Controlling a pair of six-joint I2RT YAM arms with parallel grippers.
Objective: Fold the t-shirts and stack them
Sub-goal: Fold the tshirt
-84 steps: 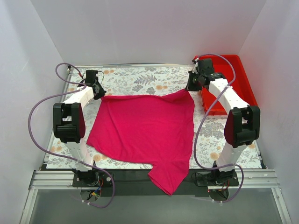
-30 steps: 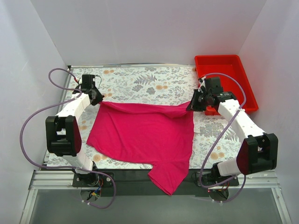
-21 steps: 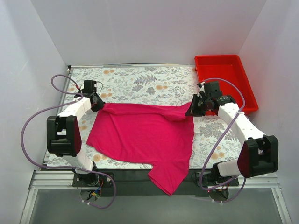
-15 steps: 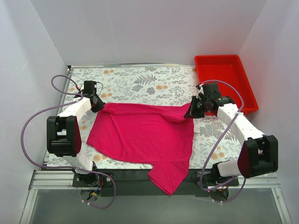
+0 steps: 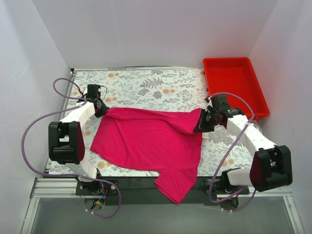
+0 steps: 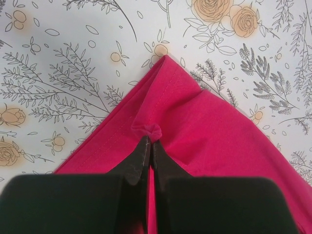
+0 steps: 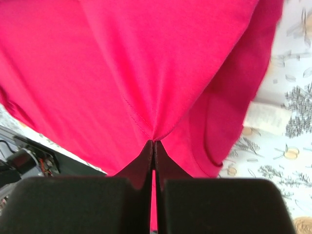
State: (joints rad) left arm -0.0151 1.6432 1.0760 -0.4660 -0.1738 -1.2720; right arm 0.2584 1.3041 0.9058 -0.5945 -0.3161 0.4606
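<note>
- Two pinches are on, one per arm. Your left gripper (image 6: 148,141) has its jaws closed on a small pucker of the shirt (image 5: 151,141), just inside the far-left corner by the stitched hem.
- Your right gripper (image 7: 153,142) is clamped tight on the far-right edge. The cloth fans out from that pinch in taut folds, so that side hangs clear of the table (image 5: 156,85). The left corner looks to lie flat on it.
- I read this grip as the setup for a fold. With both far corners held, you can carry the far edge toward you across the body.
- The shirt sits mid-table and is spread mostly flat. Its far-right part is doubled over itself below the right gripper, and one part droops over the near edge.
- The fabric is thin, soft, matte magenta with no print. It bunches at each pinch and ripples loosely elsewhere, so expect it to sag and slide rather than hold a crease.
- A small white label (image 7: 267,118) peeks out beside the shirt's edge in the right wrist view. It is probably sewn in, though I cannot tell where it attaches.
- The table cover is a flat, smooth floral print. The bin (image 5: 234,83) at the far right is rigid, glossy red plastic, rectangular, and only a small gap from the shirt.
</note>
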